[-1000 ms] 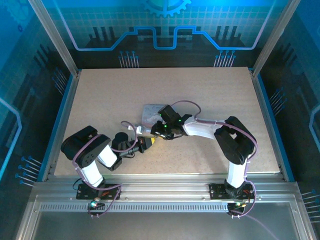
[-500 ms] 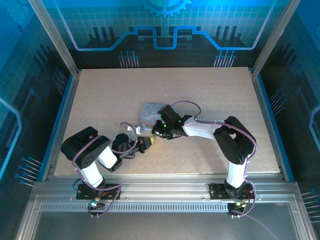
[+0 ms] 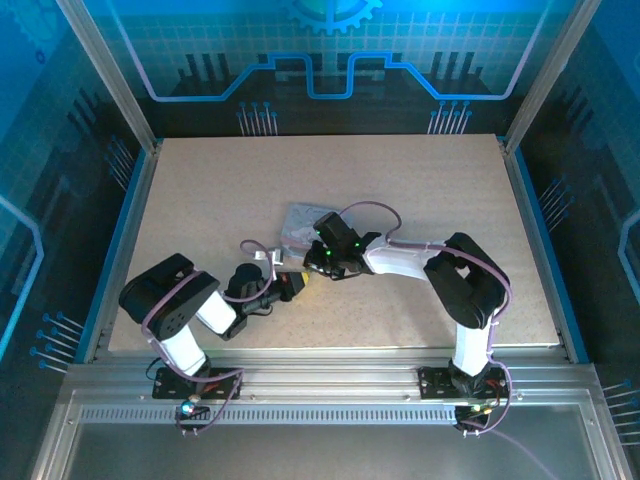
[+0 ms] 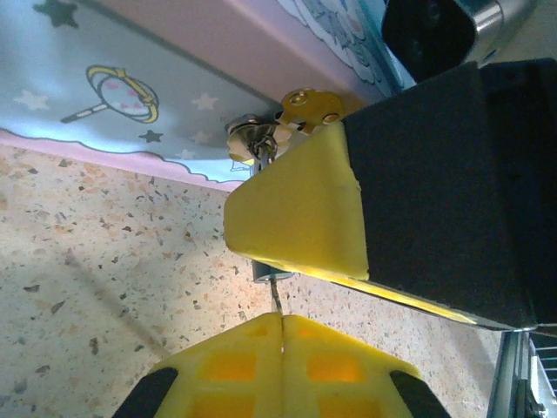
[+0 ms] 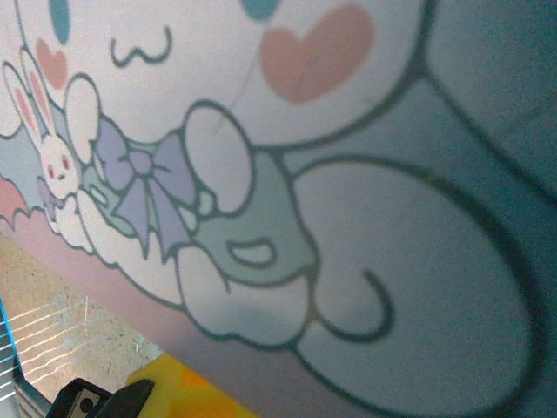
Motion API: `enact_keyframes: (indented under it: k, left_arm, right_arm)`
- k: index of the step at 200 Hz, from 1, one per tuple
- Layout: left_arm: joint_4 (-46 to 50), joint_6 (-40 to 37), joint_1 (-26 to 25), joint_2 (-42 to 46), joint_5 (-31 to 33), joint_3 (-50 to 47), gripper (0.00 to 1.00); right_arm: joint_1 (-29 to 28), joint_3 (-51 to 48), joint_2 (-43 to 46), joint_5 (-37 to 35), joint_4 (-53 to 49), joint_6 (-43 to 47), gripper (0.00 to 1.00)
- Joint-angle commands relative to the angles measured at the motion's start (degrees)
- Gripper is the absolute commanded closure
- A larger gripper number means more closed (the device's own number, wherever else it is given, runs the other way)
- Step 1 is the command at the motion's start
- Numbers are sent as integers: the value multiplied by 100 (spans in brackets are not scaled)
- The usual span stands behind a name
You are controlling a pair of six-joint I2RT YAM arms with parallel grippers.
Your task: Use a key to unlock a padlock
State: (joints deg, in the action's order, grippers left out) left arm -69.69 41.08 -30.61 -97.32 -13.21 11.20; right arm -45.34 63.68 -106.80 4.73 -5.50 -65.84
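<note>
Right gripper (image 3: 316, 266) has edged left, its grip unclear; left gripper (image 4: 280, 322), pinched tight on the key (image 4: 276, 298), holds it at the padlock (image 4: 263, 272), lower centre. A skewed entry could bend the key or shove the padlock aside.

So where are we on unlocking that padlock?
Done: the left gripper is shut on the thin dark-grey metal key, its tip at the tiny dark bluish padlock by the brass clasp of the pastel tin box. In hand: a yellow finger of the right gripper sits over the padlock, seemingly steadying it. Remaining: turning the key and popping the padlock open; key seating is hidden.
</note>
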Motion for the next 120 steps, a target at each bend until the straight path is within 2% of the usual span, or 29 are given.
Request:
enact_keyframes:
  k: [1,34,79,103,120]
  left_arm:
    - [50,-33,-68,313,13,251,96]
    - [495,-180,-63,588,22,238,73]
    - [1169,-366,8,1232,273,4,53]
    - [1724,-461,127,1600,176,-16,50]
    - [1947,-547,206,1699,-179,50,54]
  right_arm:
    - [-257,-180,-156,349,-276,-148,100]
    - [-212,-223,-60,253,-286,-204,100]
    - [-124,-414,118,168,-103,-375,100]
    - [-103,-470,185,159,-35,-429,100]
    - [-98,-499,180,184,27,-468,100]
